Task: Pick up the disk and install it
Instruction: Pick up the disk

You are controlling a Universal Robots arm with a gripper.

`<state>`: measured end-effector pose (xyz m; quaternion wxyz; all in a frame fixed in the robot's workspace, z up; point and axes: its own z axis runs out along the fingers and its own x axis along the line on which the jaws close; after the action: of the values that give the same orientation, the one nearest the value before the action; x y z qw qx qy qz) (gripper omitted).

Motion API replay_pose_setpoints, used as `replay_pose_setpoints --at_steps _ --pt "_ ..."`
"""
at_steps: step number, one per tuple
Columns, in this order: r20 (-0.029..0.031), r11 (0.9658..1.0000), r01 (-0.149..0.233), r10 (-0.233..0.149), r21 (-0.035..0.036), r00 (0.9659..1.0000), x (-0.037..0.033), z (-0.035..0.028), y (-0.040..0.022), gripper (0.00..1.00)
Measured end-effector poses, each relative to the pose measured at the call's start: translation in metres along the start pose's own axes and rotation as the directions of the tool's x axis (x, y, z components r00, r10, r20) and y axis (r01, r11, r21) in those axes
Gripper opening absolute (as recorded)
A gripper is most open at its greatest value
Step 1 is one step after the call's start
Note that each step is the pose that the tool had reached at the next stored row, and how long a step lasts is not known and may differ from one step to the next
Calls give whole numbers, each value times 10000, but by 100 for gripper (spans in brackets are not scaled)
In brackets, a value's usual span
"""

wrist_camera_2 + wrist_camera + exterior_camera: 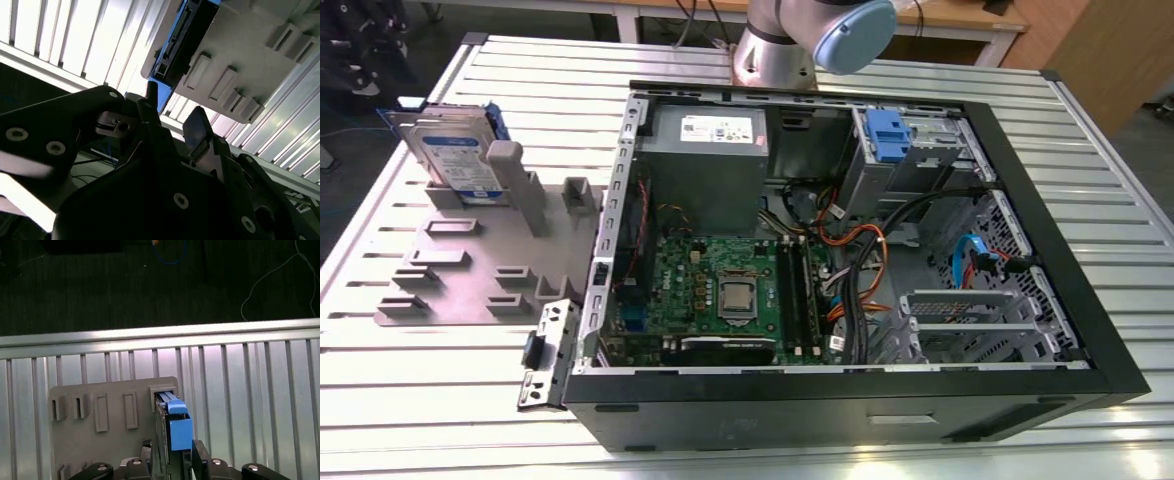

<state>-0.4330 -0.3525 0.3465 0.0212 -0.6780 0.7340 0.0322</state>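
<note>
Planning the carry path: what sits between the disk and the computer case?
In the exterior view, the grey holder's empty upright slots stand between the disk and the open computer case, on the slatted table.

— What takes up the middle of the exterior view?
— An open black computer tower case (854,400) on a ribbed silver metal table (1107,180). Inside, a grey metal power-supply box (707,160) sits upper left, with a green motherboard (720,290) below it.
— And at the left?
— A grey plastic fixture plate with raised slots (480,250). A small blue plastic clip (887,135) sits in the case's upper right.
</note>
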Motion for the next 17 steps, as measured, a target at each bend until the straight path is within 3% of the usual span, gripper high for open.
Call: replay_pose_setpoints --at_steps 2,12,17 --pt "-1 10000 41 -41 -6 10000 -12 27 5 49" --pt "13 9995 314 -314 -24 9995 -34 138 70 49" --pt "12 9995 318 -318 -27 9995 -77 189 92 50"
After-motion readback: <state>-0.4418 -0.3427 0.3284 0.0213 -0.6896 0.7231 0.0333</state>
